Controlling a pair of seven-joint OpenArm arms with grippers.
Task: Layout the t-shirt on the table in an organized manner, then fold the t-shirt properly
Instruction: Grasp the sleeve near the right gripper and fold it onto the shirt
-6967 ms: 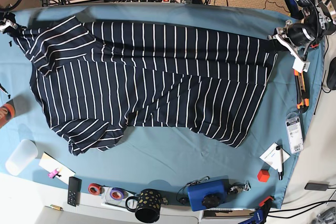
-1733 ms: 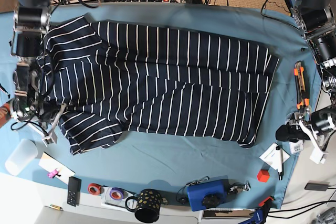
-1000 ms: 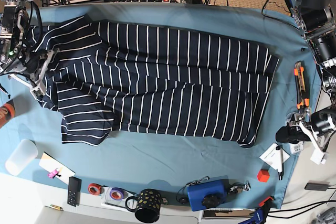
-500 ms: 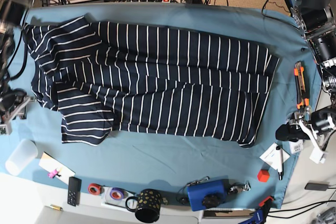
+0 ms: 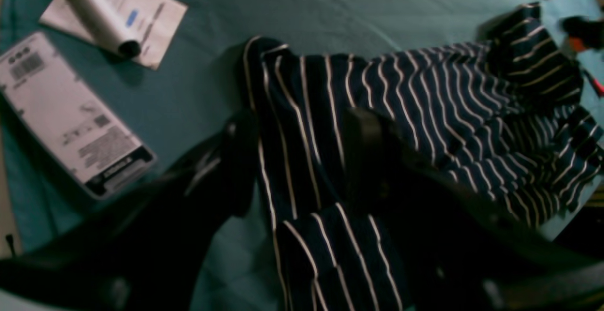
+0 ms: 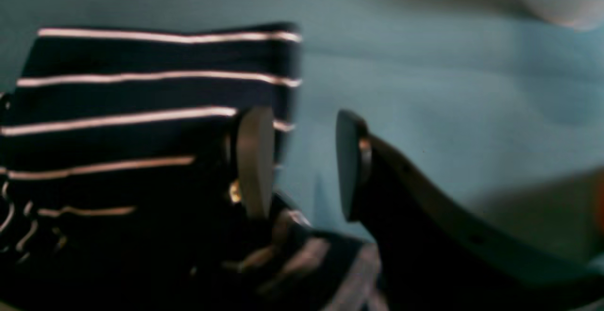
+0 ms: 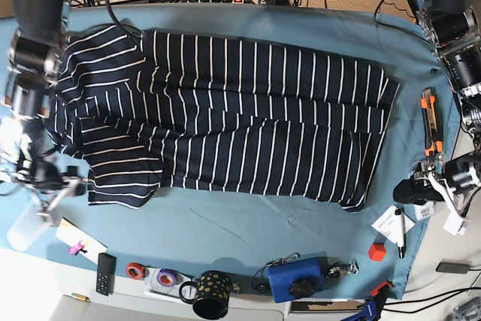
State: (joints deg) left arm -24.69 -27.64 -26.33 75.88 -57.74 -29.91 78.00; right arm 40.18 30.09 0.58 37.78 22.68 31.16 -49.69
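Lying flat on the table point(image 7: 248, 223), the t-shirt point(image 7: 225, 118) is free; the right gripper point(image 6: 302, 160) at its sleeve edge and the left gripper point(image 5: 302, 160) at its hem corner both have fingers apart.

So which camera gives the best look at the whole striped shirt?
The base view: it shows the whole t-shirt spread on the table. The left wrist view catches much of the shirt, but not all; the right wrist view shows just a blurry sleeve edge.

striped t-shirt point(image 7: 225, 110), teal table point(image 7: 248, 219)
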